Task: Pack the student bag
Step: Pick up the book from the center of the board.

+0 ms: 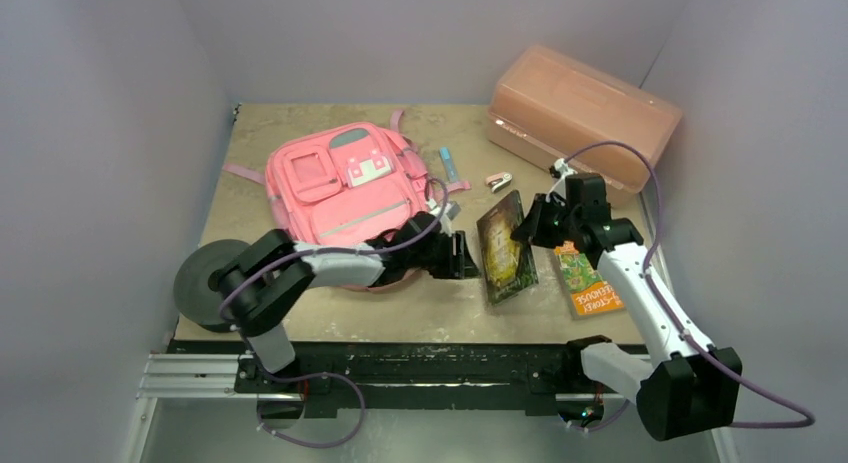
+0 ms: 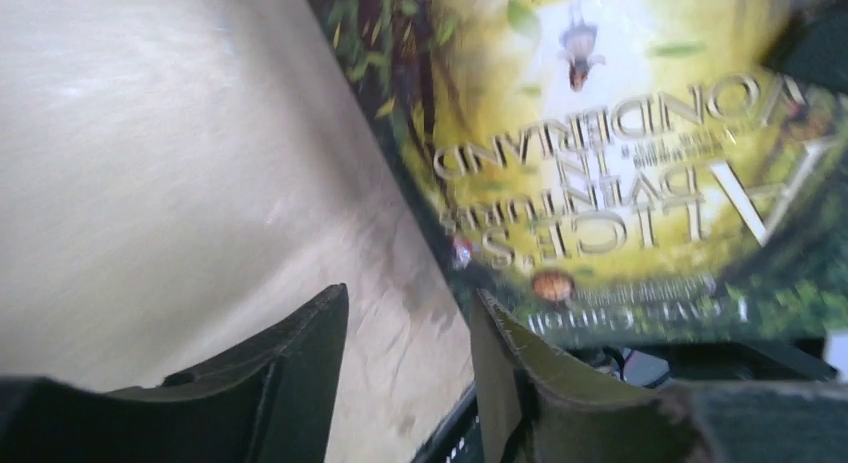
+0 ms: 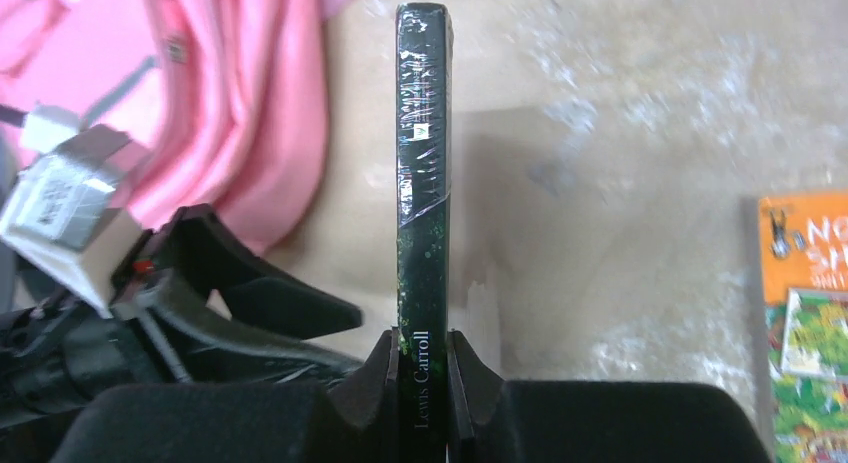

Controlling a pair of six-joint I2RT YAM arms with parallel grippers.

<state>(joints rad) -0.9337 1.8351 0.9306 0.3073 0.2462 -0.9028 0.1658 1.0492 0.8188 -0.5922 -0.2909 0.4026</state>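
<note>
The student bag [image 1: 340, 183] is lying flat on the far left part of the desk [image 1: 420, 313] with its front pockets facing up. Its near edge is passing under the left arm.

The right end effector [image 3: 422, 345] is clamping a dark green book [image 3: 422, 183] at one end. Its fingers are nearly closed, pressing on both covers beside the spine words "Lewis Carroll". The book is being held on edge, just right of the bag, with its cover tilting toward the left arm. Whether its lower end is touching the desk cannot be told.

The left end effector [image 2: 410, 353] is sitting between the bag and the book, gripping nothing. Its fingers [image 2: 290, 373] are standing partly apart and pointing at the book's yellow-green cover. One finger is lying right at the cover's edge, though contact cannot be told through the blur.

An orange book [image 1: 588, 283] is lying flat on the near right part of the desk, right of the held book and apart from it. A translucent orange-pink box [image 1: 580, 108] is sitting in the far right corner with its lid on. A blue tube [image 1: 450, 164] and a small pink object [image 1: 498, 181] are lying between the bag and the box, the tube just beside the bag.
</note>
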